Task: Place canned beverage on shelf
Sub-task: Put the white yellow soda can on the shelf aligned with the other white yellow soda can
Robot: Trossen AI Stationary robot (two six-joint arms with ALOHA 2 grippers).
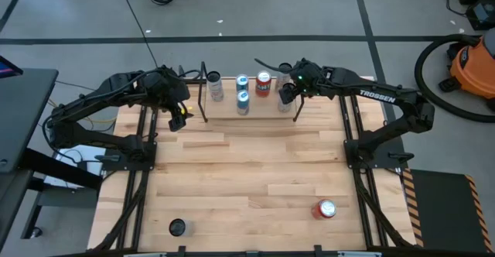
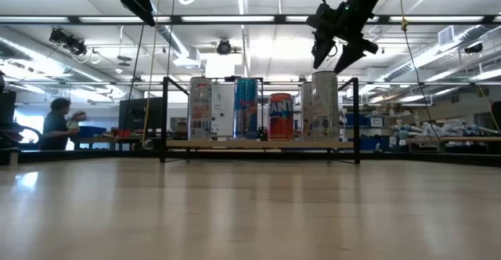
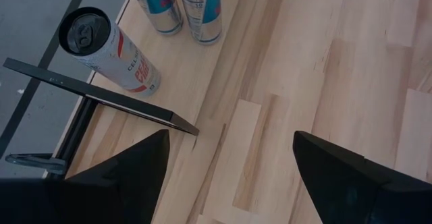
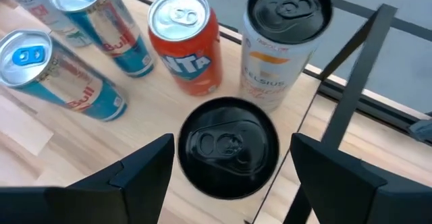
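Observation:
The shelf (image 1: 224, 110), a light wood board between two thin black end frames, stands at the table's far edge. Several cans stand upright on it: a white one (image 1: 214, 83), two blue ones (image 4: 111, 25), an orange-red one (image 4: 185, 42) and a white Celsius can (image 4: 283, 45). A black-topped can (image 4: 226, 146) stands at the shelf's right end. My right gripper (image 4: 229, 183) hangs open just above it, a finger on either side, touching nothing; in the low view the fingertips (image 2: 333, 56) are clear of the can tops. My left gripper (image 3: 229, 177) hovers open by the shelf's left end frame (image 3: 101, 96).
An orange-red can (image 1: 325, 209) stands upright at the table's near right. A dark-topped can (image 1: 177, 227) stands at the near left. The bare wood tabletop (image 1: 247, 172) spreads between them and the shelf. A person (image 2: 59, 123) is in the room beyond the table.

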